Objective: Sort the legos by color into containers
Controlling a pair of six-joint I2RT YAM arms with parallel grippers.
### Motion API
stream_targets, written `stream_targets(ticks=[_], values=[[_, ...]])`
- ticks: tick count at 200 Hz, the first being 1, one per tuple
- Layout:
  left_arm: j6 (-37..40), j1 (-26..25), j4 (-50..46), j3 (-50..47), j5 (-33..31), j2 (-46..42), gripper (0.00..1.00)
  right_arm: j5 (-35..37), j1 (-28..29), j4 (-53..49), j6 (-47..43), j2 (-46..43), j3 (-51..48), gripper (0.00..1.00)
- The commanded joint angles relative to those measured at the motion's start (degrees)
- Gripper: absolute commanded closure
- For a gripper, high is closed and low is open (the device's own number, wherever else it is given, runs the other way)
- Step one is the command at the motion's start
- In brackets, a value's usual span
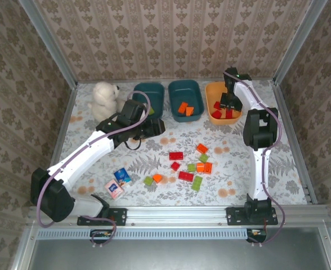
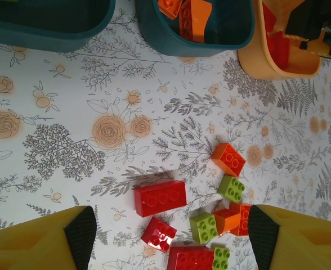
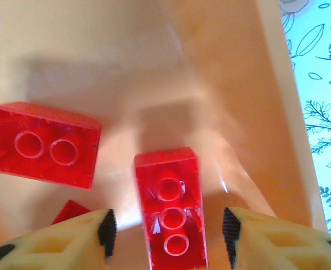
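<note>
Several loose legos (image 1: 191,166) in red, orange and light green lie mid-table, among them a long red brick (image 2: 160,198). At the back stand two dark teal containers (image 1: 148,85) (image 1: 185,82) and an orange one (image 1: 210,104). Orange bricks (image 1: 185,108) lie in the middle teal tub (image 2: 193,48). My right gripper (image 3: 168,229) hangs open inside the orange tub (image 3: 154,56), with a long red brick (image 3: 171,208) loose between its fingers and a gap on each side. Another red brick (image 3: 44,145) lies beside it. My left gripper (image 2: 171,236) is open above bare cloth, behind and left of the loose pile, near the left teal tub (image 2: 47,36).
A white plush bear (image 1: 104,97) sits at the back left beside the left tub. A pink carton (image 1: 113,188) and a blue carton (image 1: 122,176) lie near the front left. Papered walls close in the table on three sides.
</note>
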Motion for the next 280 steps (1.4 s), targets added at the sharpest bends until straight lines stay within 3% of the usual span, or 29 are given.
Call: stream_targets(ticks=[1, 43, 72, 95, 120, 147, 173, 212, 280], values=[[1.4, 0.5, -1.2, 1.6, -0.6, -0.8, 0.25, -1.5, 0.4, -2.1, 0.5, -1.2, 2.1, 0.38], [1.4, 0.7, -3.9, 1.6, 0.2, -0.7, 0.26, -2.9, 1.5, -2.2, 0.5, -8.4, 6.8, 0.37], [0.6, 0.5, -8.4, -0.2, 0.2, -1.9, 0.27, -3.2, 5.8, -0.1, 0.2, -16.7, 3.7, 0.37], [3.6, -1.7, -8.4, -0.8, 0.4, -2.1, 0.26, -4.7, 11.2, 5.4, -0.2, -26.7, -7.8, 0.38], [8.7, -5.8, -8.3, 3.3, 2.7, 3.7, 0.28, -5.1, 16.7, 8.7, 2.7, -38.7, -22.5, 0.38], [11.9, -12.1, -8.3, 10.6, 3.3, 14.3, 0.32, -9.6, 17.7, 11.7, 9.4, -55.2, -41.1, 0.38], [13.8, -17.3, -8.1, 17.5, 1.4, 24.0, 0.37, -13.5, 17.6, 9.7, 12.1, -70.5, -51.0, 0.34], [15.1, -22.0, -11.7, 29.1, -1.1, 37.3, 0.35, -16.3, 17.5, 2.0, 14.4, -85.9, -50.9, 0.24], [13.9, -25.5, -21.0, 44.9, -7.4, 52.6, 0.27, -17.2, 17.5, -2.6, 13.8, -93.4, -46.5, 0.18]])
